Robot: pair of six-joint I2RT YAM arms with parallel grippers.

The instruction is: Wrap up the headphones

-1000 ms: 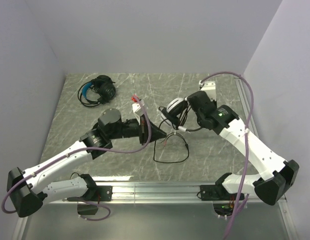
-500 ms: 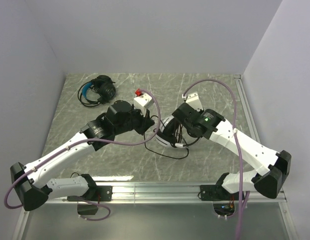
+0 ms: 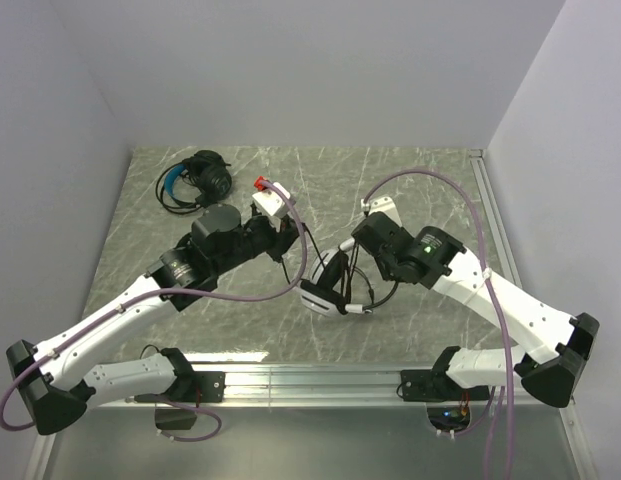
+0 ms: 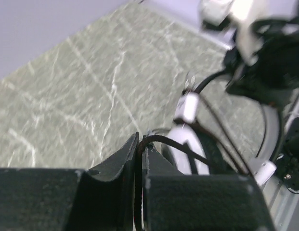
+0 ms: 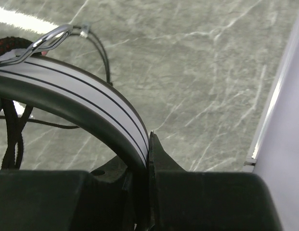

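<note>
The white headphones (image 3: 325, 292) hang just above the table's middle, and my right gripper (image 3: 352, 268) is shut on their white-and-black headband (image 5: 82, 98). Their thin black cable (image 4: 188, 148) loops round the headset and runs into my left gripper (image 3: 288, 240), which is shut on it right beside the headset. In the left wrist view the cable bends out from between the closed fingertips (image 4: 132, 147) toward the white ear cup (image 4: 180, 144). In the right wrist view the right gripper (image 5: 148, 139) pinches the band edge-on. The black headphones with a blue band (image 3: 197, 180) lie at the far left, cable bundled under them.
Grey walls close off the left, back and right. An aluminium rail (image 3: 310, 380) runs along the near edge and another (image 3: 487, 210) along the right side. Purple arm hoses (image 3: 290, 285) arc over the middle of the table.
The right arm has carried the white headphones from the far middle toward the near side and lower. The left gripper has drawn back up-left with the cable.
</note>
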